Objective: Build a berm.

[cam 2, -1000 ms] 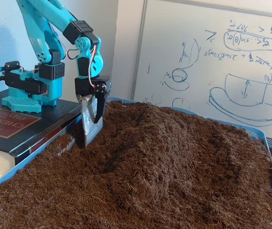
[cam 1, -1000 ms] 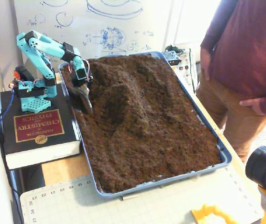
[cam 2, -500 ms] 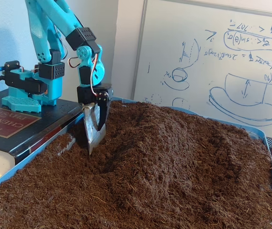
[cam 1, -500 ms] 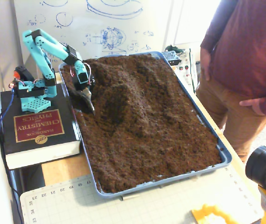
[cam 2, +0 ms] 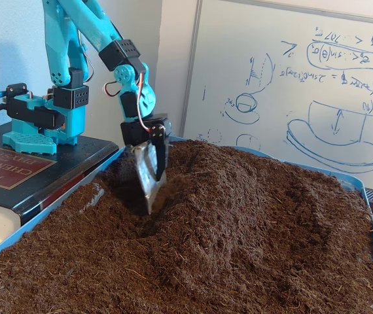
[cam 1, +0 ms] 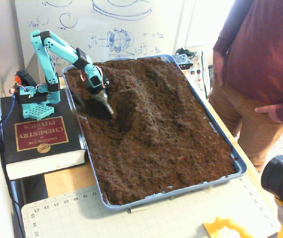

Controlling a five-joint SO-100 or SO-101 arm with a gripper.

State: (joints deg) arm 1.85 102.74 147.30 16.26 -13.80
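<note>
A teal robot arm's tool [cam 2: 150, 196], its blades apparently pressed together like a scoop, digs into a groove beside the berm [cam 1: 146, 106], which runs down the middle of the soil tray [cam 1: 238, 166]. Best pushed toward the ridge, staying shallow.

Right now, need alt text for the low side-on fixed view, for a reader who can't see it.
A turquoise robot arm presses its metal scoop tool into a dip beside a raised ridge of dark soil in a blue tray. The arm's base sits on a thick book at the left, and a whiteboard with sketches stands behind.
</note>
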